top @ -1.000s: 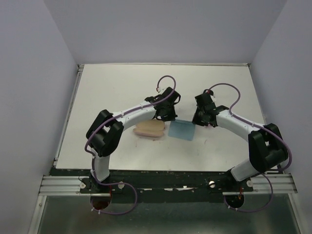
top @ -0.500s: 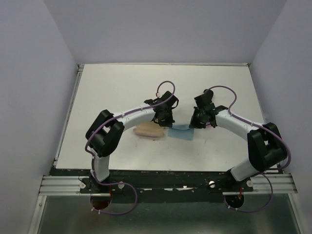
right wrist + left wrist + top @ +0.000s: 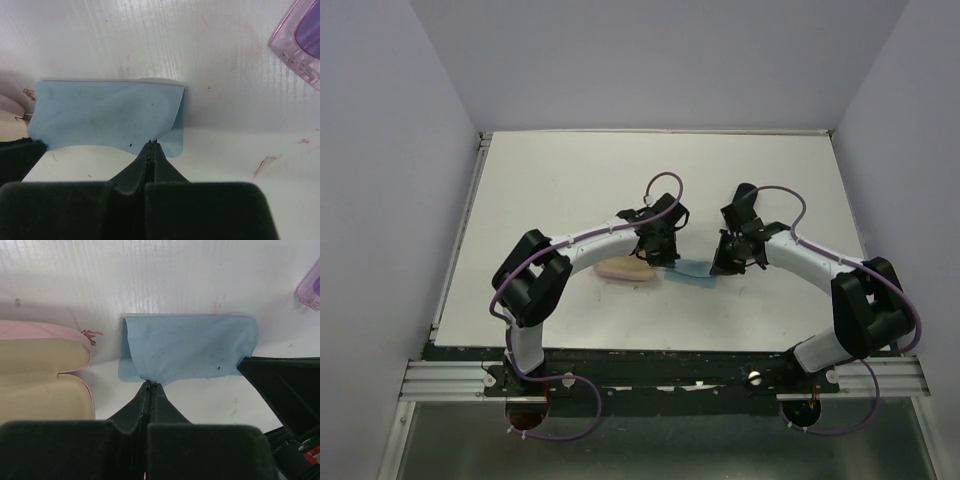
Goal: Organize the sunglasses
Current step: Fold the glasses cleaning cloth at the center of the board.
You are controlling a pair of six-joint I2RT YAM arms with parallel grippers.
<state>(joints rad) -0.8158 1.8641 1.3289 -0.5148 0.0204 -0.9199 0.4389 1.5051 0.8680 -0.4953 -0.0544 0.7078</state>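
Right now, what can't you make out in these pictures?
Pink-purple sunglasses: only a corner shows, cut off by the top right edge in both wrist views; not found in the top view.
Pink case: left wrist view, cut off by the left edge and the left tool.
Blue cloth: top view, partly covered by the left tool and right tool.

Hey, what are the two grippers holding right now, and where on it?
Both hold the blue cloth by its near edge: the left gripper pinches one end, the right gripper the other.
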